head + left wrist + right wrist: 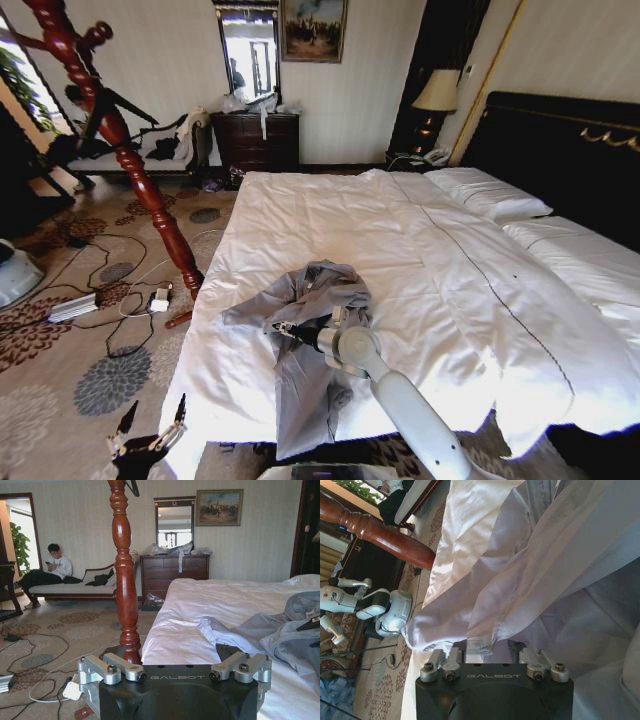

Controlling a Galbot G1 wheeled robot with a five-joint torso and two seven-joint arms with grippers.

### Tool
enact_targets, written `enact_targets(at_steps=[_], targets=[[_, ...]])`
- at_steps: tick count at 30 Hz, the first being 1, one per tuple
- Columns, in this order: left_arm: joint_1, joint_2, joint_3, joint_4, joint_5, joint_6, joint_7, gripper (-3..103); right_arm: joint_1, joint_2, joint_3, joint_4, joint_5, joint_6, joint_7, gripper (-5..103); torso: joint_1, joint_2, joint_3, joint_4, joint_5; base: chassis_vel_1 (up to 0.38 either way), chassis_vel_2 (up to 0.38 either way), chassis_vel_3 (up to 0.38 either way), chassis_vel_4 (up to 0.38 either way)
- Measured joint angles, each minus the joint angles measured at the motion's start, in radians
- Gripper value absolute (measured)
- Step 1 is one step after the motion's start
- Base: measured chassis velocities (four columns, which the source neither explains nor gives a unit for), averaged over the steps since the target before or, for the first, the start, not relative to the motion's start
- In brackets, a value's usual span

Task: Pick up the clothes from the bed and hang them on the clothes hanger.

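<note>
The clothes [320, 295], a light grey shirt, lie crumpled on the near left part of the bed [420, 230], partly hanging over its near side edge. My right gripper [283, 330] reaches in from the near side and is closing on a bunched fold of the shirt [545, 580]; a hem sits between its fingers and the cloth folds converge there. My left gripper [152, 425] hangs open low beside the bed's near left corner, over the carpet, holding nothing. A slim black clothes hanger [130, 108] appears to hang high on the wooden stand.
A red-brown turned wooden coat stand [150, 190] leans up from the floor left of the bed, close to the left gripper [175, 672]. Cables and a power strip [75, 305] lie on the patterned carpet. A dark dresser [255, 140] stands by the far wall.
</note>
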Motion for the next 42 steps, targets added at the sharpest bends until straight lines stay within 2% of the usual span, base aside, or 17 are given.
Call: enact_targets(at_steps=[1, 2, 4, 6, 7, 8, 11, 13, 21, 26, 28, 29, 31, 33, 36, 40, 42], targets=[[0.0, 0.0, 0.0, 0.0, 0.0, 0.0, 0.0, 100, 0.0, 0.0, 0.0, 0.0, 0.0, 0.0, 0.0, 50, 0.0, 0.0, 0.0, 0.0, 0.0, 0.0, 0.0, 0.0, 0.0], [0.0, -0.001, 0.001, 0.0, 0.001, -0.001, -0.001, 100, 0.002, 0.001, 0.003, -0.002, 0.0, 0.0, 0.0, 38, 0.0, 0.0, 0.0, 0.0001, 0.0, 0.0, 0.0, 0.0, 0.0], [-0.001, -0.001, 0.001, 0.0, 0.001, -0.001, -0.001, 100, 0.002, 0.001, 0.004, -0.002, 0.0, 0.001, -0.001, 33, 0.0, 0.0, 0.0, 0.0, 0.0001, 0.0, 0.0, 0.0, 0.0], [-0.001, -0.001, 0.001, 0.0, 0.001, -0.001, -0.001, 100, 0.002, 0.001, 0.005, -0.003, 0.0, 0.001, -0.003, 33, 0.0, 0.0, 0.0, 0.0, 0.0, 0.0, 0.0, 0.0, 0.0], [-0.003, -0.001, 0.0, 0.001, 0.001, -0.002, -0.001, 100, 0.0, 0.002, 0.005, -0.003, -0.001, 0.001, -0.007, 21, 0.0, 0.0, 0.0, 0.0001, 0.0, 0.0, 0.0, 0.0, 0.0], [-0.004, -0.001, 0.0, 0.002, 0.001, -0.003, -0.001, 100, -0.002, 0.003, 0.003, -0.003, -0.002, 0.001, -0.007, 16, 0.0, 0.0, 0.0, 0.0, 0.0, 0.0, 0.0, 0.0, 0.0], [-0.004, -0.002, 0.001, 0.005, 0.001, -0.004, -0.002, 100, -0.006, 0.005, -0.001, -0.003, -0.004, 0.001, -0.008, 11, 0.0, 0.0, 0.0, 0.0, 0.0, 0.0, 0.0, 0.0, 0.0], [-0.004, -0.003, 0.002, 0.009, 0.001, -0.007, -0.002, 100, -0.01, 0.005, -0.007, -0.003, -0.007, 0.0, -0.01, 2, 0.0, 0.0, 0.0, 0.0, 0.0, 0.0, 0.0, 0.0, 0.0], [-0.008, 0.001, 0.0, 0.013, -0.005, -0.01, -0.003, 100, -0.012, -0.012, -0.001, 0.011, -0.018, -0.004, -0.014, 0, 0.0, 0.0, 0.0, 0.0002, 0.0001, 0.0, 0.0, 0.0, 0.0], [-0.026, 0.006, 0.0, 0.012, -0.008, 0.004, -0.004, 100, -0.018, -0.108, 0.039, 0.07, -0.032, -0.018, -0.013, 0, 0.0, 0.0, 0.0, 0.0001, 0.0002, 0.0, 0.0, 0.0, 0.0], [-0.04, 0.013, 0.001, 0.011, -0.008, 0.017, -0.005, 100, -0.025, -0.206, 0.08, 0.108, -0.034, -0.024, -0.012, 0, 0.0, 0.0, 0.0, 0.0, 0.0001, 0.0, 0.0, 0.0, 0.0], [-0.04, 0.013, 0.001, 0.011, -0.008, 0.017, -0.005, 100, -0.025, -0.206, 0.08, 0.108, -0.034, -0.024, -0.012, 0, 0.0, 0.0, 0.0, 0.0, 0.0001, 0.0, 0.0, 0.0, 0.0], [-0.057, 0.026, 0.002, 0.006, -0.006, 0.037, -0.01, 100, -0.036, -0.282, 0.127, 0.143, -0.029, -0.033, -0.016, 0, 0.0, 0.0, 0.0, -0.0002, 0.0004, 0.0, 0.0, 0.0, 0.0], [-0.065, 0.032, 0.003, 0.004, -0.004, 0.045, -0.013, 100, -0.04, -0.3, 0.143, 0.154, -0.024, -0.037, -0.018, 0, 0.0, 0.0, 0.0, -0.0002, 0.0003, 0.0, 0.0, 0.0, 0.0], [-0.109, 0.076, 0.012, -0.013, 0.012, 0.095, -0.021, 100, -0.067, -0.399, 0.24, 0.205, 0.002, -0.052, -0.039, 0, 0.0, 0.0, 0.0, -0.0001, 0.0002, 0.0, 0.0, 0.0, 0.0], [-0.141, 0.109, 0.02, -0.032, 0.013, 0.134, -0.032, 100, -0.082, -0.453, 0.308, 0.217, 0.007, -0.061, -0.058, 0, 0.0, 0.0, 0.0, -0.0001, 0.0003, 0.0, 0.0, 0.0, 0.0], [-0.17, 0.141, 0.029, -0.05, 0.01, 0.168, -0.044, 100, -0.093, -0.511, 0.341, 0.217, -0.012, -0.067, -0.085, 0, 0.0, 0.0, 0.0, 0.0001, 0.0003, 0.0, 0.0, 0.0, 0.0]])
